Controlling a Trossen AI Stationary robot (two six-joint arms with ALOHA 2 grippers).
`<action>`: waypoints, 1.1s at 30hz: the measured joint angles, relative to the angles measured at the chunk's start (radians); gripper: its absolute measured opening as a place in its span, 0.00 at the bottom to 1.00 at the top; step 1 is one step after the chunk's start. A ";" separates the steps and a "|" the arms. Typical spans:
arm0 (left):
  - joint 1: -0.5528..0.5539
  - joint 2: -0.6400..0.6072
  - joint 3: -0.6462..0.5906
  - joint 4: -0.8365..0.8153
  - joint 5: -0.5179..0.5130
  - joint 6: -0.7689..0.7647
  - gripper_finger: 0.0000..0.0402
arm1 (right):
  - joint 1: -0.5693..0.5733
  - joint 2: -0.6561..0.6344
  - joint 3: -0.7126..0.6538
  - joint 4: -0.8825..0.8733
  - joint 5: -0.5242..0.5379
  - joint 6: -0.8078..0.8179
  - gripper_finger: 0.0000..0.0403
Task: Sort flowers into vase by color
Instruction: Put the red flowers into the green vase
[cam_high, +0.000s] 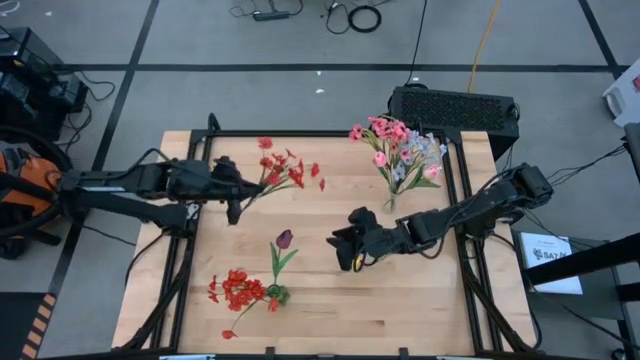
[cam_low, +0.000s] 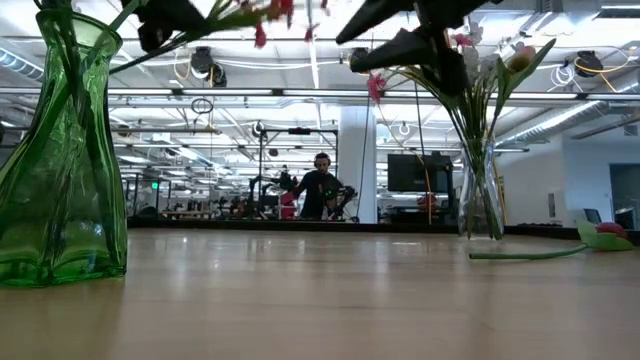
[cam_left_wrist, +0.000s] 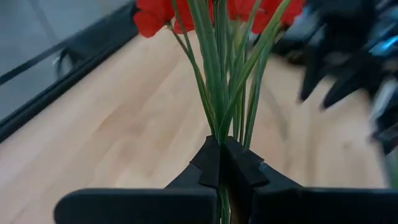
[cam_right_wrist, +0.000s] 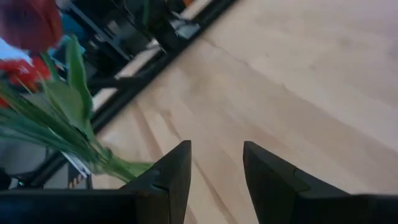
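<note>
My left gripper (cam_left_wrist: 221, 163) is clenched on the thin green stalks of the red blossom bunch (cam_high: 285, 170), held above the table's left half. The stalks look light, springy and slippery, so low on the gathered stems is the sound hold. Farther off, my right gripper (cam_right_wrist: 216, 165) hangs parted and empty beside the loose maroon tulip (cam_high: 283, 240).

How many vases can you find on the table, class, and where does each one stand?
2. A green vase stands near the front left, holding red flowers. A clear vase stands towards the back right, holding pink and pale flowers. None seems hidden.
</note>
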 joint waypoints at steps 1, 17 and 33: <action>0.000 -0.019 -0.027 0.058 0.011 0.003 0.03 | -0.006 0.000 0.000 0.019 -0.001 -0.012 0.34; 0.000 0.101 -0.097 0.584 0.143 -0.024 0.03 | -0.124 0.000 0.025 0.540 0.002 -0.527 0.34; 0.001 0.253 -0.097 0.830 0.149 -0.034 0.03 | -0.183 0.000 0.073 0.539 -0.017 -0.562 0.34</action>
